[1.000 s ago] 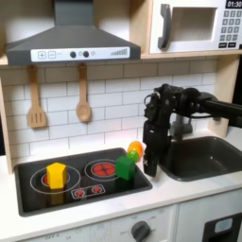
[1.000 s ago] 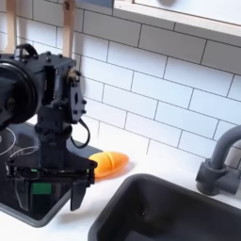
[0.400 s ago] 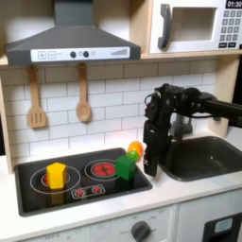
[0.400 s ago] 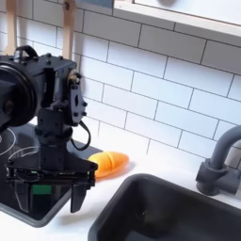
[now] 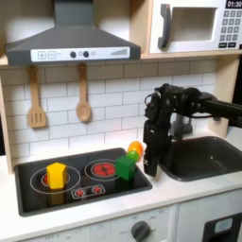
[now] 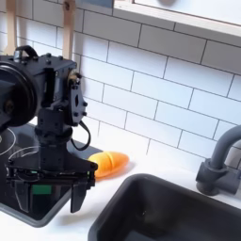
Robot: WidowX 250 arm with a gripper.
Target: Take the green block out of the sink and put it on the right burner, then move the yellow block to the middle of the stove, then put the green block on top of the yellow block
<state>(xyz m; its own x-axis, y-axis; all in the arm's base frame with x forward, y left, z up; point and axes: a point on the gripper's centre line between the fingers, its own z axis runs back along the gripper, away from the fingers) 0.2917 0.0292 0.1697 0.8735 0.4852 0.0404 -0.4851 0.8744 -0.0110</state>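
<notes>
The hand (image 5: 151, 166) hangs with its fingers pointing down at the stove's (image 5: 38, 195) edge, between the cooktop and the sink (image 5: 203, 158). In the second exterior view its two fingers (image 6: 78, 193) stand well apart and grip nothing. The green block (image 5: 125, 167) sits on the cooktop just beside the hand, on the first exterior view's left. The yellow block (image 5: 56, 174) stands on the left burner. A long orange toy (image 6: 111, 163) lies on the desk (image 5: 113, 213) just behind the hand.
</notes>
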